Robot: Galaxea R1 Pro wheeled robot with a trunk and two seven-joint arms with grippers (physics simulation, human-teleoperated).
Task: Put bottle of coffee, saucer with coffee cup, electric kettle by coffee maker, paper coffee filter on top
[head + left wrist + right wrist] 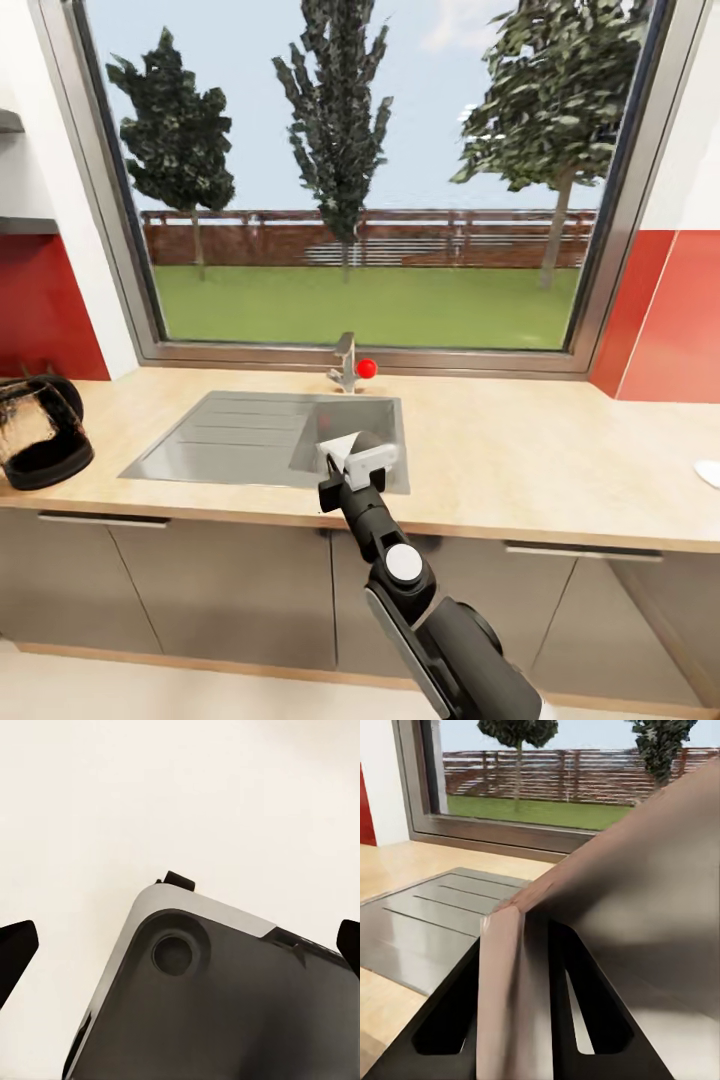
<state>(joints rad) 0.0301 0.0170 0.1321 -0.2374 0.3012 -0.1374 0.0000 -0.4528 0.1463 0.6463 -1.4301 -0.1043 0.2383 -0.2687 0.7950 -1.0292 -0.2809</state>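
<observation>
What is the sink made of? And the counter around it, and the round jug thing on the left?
The sink looks like brushed metal: grey, dull sheen, pressed draining ridges. The kitchen countertop looks like light wood or wood-look laminate, with faint grain and a matte finish. The electric kettle seems to be clear glass on a black, probably plastic, base: you can see through its body.

No readable text, labels or numbers anywhere.
</observation>
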